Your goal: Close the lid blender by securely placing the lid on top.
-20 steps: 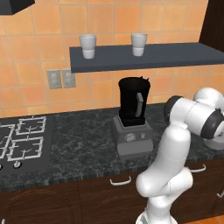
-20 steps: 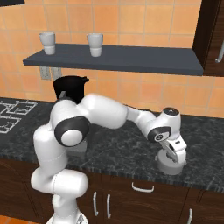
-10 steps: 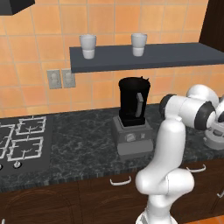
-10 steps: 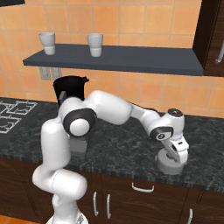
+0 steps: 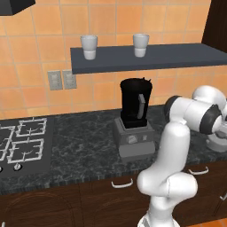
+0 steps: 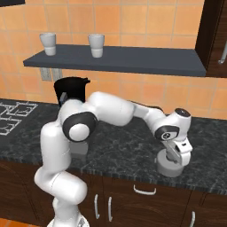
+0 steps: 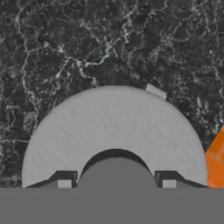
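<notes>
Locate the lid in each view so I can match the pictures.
Left base view: lid at the far right edge, on the counter, mostly behind the arm.
Right base view: lower right, on the counter near its front edge, under the hand.
Hand view: big grey disc filling the lower centre.
Shared landmark: the black speckled counter it lies on.

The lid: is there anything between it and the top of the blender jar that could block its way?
Nothing visible blocks it. The lid lies on the counter under the gripper, to the right of the blender. The counter between them is bare and the jar top is open. The shelf hangs above.
</notes>
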Available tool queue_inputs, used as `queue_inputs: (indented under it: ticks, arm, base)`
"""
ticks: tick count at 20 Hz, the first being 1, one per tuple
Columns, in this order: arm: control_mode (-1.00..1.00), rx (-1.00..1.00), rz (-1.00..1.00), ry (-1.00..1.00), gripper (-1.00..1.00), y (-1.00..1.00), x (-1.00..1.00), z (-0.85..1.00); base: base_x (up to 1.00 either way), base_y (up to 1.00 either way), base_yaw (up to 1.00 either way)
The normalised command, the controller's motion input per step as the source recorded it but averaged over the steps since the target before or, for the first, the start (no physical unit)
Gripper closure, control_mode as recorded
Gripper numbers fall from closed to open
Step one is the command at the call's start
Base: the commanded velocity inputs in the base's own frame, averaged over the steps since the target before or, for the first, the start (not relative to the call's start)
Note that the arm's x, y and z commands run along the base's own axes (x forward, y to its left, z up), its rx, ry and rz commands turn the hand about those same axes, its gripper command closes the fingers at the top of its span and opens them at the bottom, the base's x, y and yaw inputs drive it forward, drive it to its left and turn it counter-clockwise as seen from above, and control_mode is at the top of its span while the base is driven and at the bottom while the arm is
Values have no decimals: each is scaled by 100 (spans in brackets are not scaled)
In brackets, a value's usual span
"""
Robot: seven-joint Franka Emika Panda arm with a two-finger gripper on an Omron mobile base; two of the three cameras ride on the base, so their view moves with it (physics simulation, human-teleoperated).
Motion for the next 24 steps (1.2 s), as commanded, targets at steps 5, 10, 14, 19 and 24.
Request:
queue_inputs:
  ticks: [5,10,14,19,24]
  arm:
    - [-100,5,-1,0,100,66,-44,99]
    - [-100,2,-5,0,100,84,-63,100]
    - [-100,0,-6,0,100,89,-48,100]
    - [-100,0,-2,0,100,90,-16,100]
    - [-100,0,0,0,100,84,-1,100]
  base:
    - [0,0,0]
    - [0,0,0]
    - [0,0,0]
    - [0,0,0]
    - [0,0,0]
